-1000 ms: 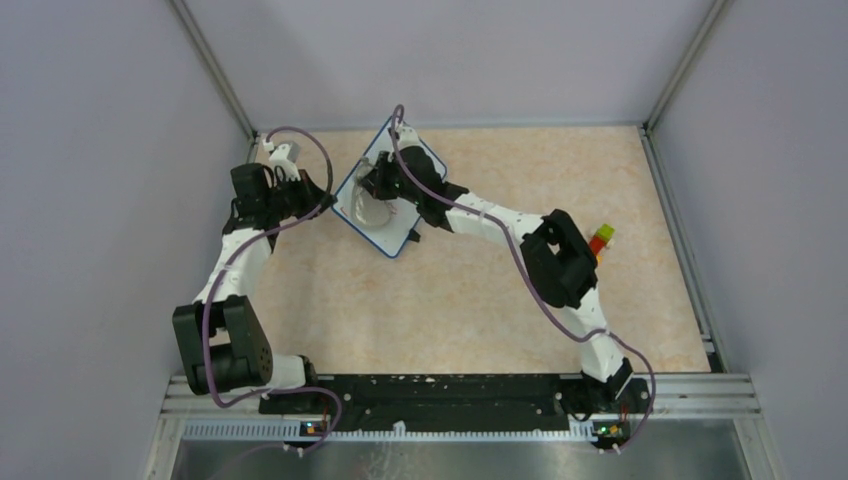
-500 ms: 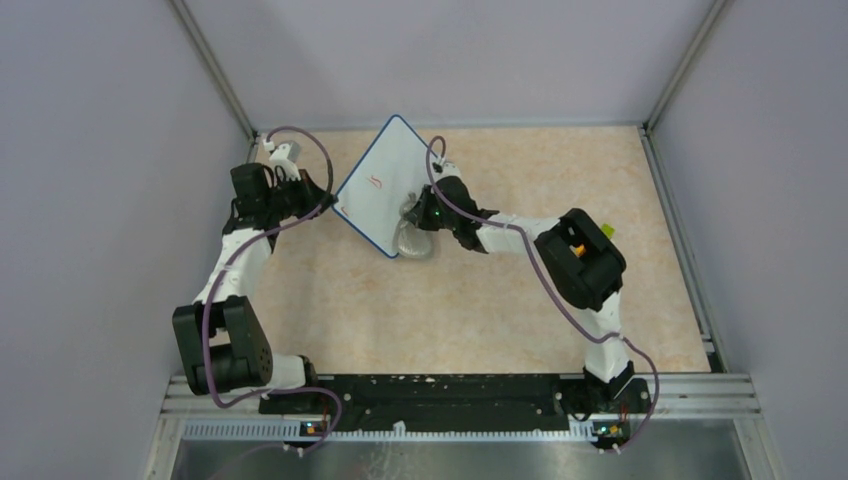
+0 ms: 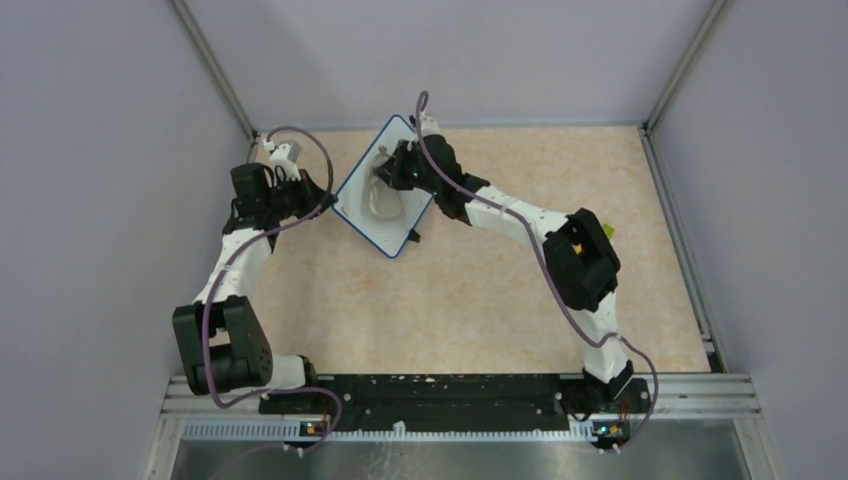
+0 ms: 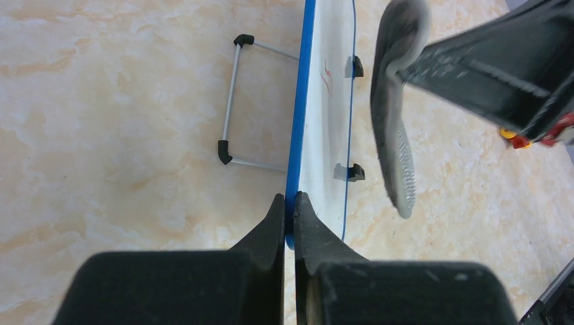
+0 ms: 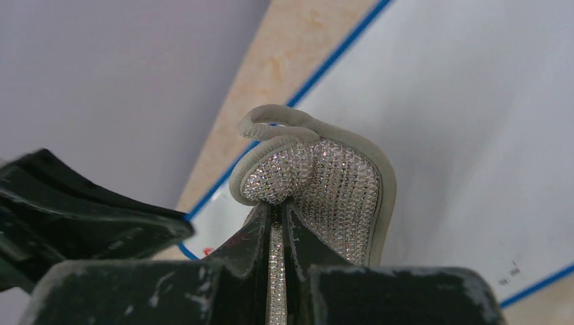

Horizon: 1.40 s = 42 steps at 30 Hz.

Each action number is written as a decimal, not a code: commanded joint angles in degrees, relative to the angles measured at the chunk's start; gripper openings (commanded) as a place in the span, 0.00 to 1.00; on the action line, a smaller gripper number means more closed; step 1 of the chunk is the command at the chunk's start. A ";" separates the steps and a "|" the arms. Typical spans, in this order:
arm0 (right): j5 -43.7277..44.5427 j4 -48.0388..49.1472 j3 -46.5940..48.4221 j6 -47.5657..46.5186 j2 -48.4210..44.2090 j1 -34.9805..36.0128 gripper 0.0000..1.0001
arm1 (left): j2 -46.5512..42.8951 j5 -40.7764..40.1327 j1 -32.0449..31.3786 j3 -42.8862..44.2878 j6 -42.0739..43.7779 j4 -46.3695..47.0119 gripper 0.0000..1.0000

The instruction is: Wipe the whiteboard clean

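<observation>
**Desk:** Where is the whiteboard [image 3: 390,232] sitting, and what is holding it?

**Photographer:** It is standing tilted on the table [image 3: 450,300], upper left of centre in the overhead view, with a wire stand [image 4: 233,101] showing behind it. The left gripper [image 4: 289,203] is pinching its blue rim, jaws closed tight on the edge, at the bottom centre of the left wrist view.

**Desk:** And the wiping?

**Photographer:** The right gripper [image 5: 276,213] is clamping a grey eraser pad [image 5: 325,183], its fingers pressed together on the pad's textured back. From overhead the pad is lying across the upper middle of the board's face. In the left wrist view it is hanging just beside the face, and I cannot tell whether it is touching.

**Desk:** How far along is the job looking?

**Photographer:** Well advanced but not finished, I am judging. Most of the face is showing clean white in the right wrist view. A thin red stroke [image 4: 327,78] is showing near the top of the left wrist view. A red fleck [image 5: 206,252] is peeking out by the rim at the lower left of the right wrist view, and a few dark specks [image 5: 511,271] are sitting at its lower right.

**Desk:** So what is remaining?

**Photographer:** Passes over those marks, by my reading. The left wrist view is catching the board nearly edge-on, so more ink may be hiding there.
</observation>
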 commanded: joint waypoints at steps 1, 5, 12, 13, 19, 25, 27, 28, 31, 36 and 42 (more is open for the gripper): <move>-0.98 1.47 8.76 0.28 4.08 1.29 0.00 | -0.37 -0.21 -0.62 0.61 0.97 -1.80 0.00; -1.03 -0.07 13.83 1.69 8.30 1.39 0.00 | -0.41 -0.23 -0.62 0.62 0.97 -1.80 0.00; -0.74 -0.08 12.52 3.25 10.97 1.33 0.00 | -0.36 -0.26 -0.62 0.59 0.94 -1.80 0.00; -0.48 -0.17 11.35 3.29 10.78 1.13 0.00 | -0.35 -0.32 -0.62 0.60 1.03 -1.80 0.00; -0.76 4.40 -4.32 5.92 6.62 -1.68 0.00 | -0.53 -0.42 -0.61 0.59 1.11 -1.88 0.00; 0.03 5.22 -16.80 4.55 2.37 -4.39 0.00 | -0.70 -0.21 -0.62 0.63 1.01 -1.88 0.00; -0.45 4.77 -18.49 4.06 1.23 -5.17 0.00 | -0.61 -0.22 -0.62 0.68 1.02 -1.88 0.00; -0.03 4.00 -18.59 2.90 0.17 -5.19 0.00 | -0.61 -0.18 -0.62 0.67 1.00 -1.88 0.00; 1.16 1.87 -16.71 -1.36 -2.76 -4.34 0.00 | -0.60 -0.13 -0.63 0.63 1.03 -1.88 0.00; 1.01 -0.84 -10.03 -8.98 -5.78 1.09 0.00 | -0.51 -0.06 -0.62 0.63 0.95 -1.88 0.00; -1.30 -2.14 0.53 -10.18 -1.92 6.06 0.00 | -0.43 0.07 -0.57 0.63 0.96 -1.88 0.00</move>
